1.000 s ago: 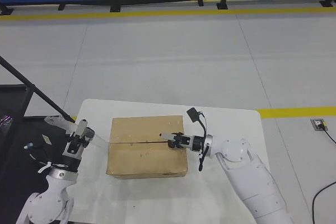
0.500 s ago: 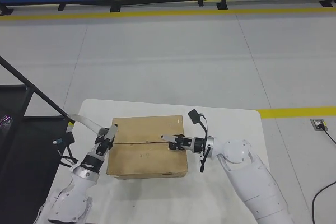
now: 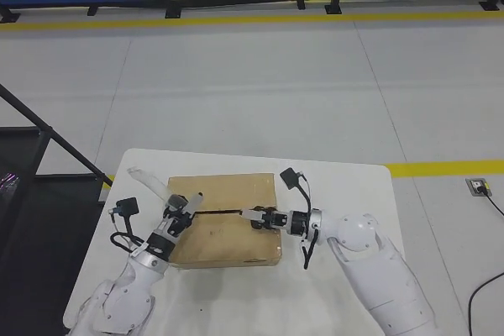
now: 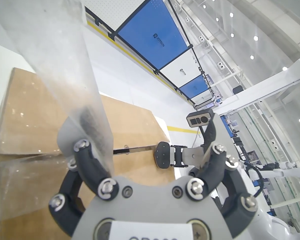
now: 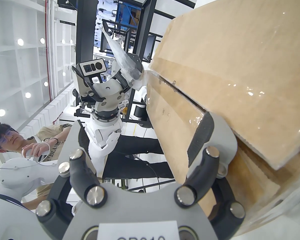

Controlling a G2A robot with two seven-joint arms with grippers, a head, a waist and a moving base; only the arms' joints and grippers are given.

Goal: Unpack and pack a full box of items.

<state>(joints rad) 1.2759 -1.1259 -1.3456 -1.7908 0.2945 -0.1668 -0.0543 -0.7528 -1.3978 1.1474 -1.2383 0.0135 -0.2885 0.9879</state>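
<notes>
Sitting around the middle of the white tabletop (image 3: 344, 185), the cardboard box (image 3: 223, 244) leaves a bare band along the far edge and wider open room on the right. The left margin is narrower, with a black frame (image 3: 17, 100) beyond that edge. Brown and closed, the box has a dark seam (image 3: 223, 212) running left to right across its top, slightly parted, with glossy clear film over the card. Over the seam's left part hovers the left tool (image 3: 185, 204), fingers spread — a clear tape strip (image 3: 149, 182) clings to one finger and trails off to the far left. At the seam's right end the right tool (image 3: 254, 215) is likewise released, one finger against the box top.
</notes>
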